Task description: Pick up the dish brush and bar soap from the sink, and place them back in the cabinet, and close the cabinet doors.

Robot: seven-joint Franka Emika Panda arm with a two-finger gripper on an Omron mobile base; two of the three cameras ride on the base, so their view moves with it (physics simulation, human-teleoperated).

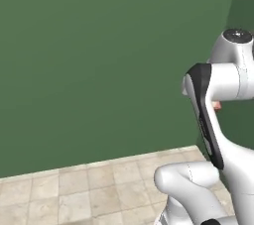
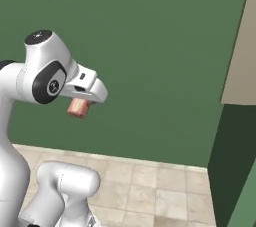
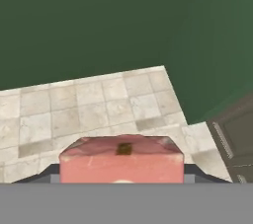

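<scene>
I'm mid-carry with the bar soap [image 3: 121,161] clamped between the fingers [image 2: 79,107] (high over the tiled floor [image 1: 74,194], facing green wall), so next I swing toward the cabinet [image 2: 240,61].

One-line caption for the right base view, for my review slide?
White arm's gripper holds the pink bar soap aloft before a green wall, above tiled floor.

No text, label, brand, number or sign can be read anywhere — not on the bar soap [image 3: 121,161], not on the green wall [image 1: 99,60]. The small dark mark at the soap's twelve o'clock edge is a blur — no letters.
</scene>
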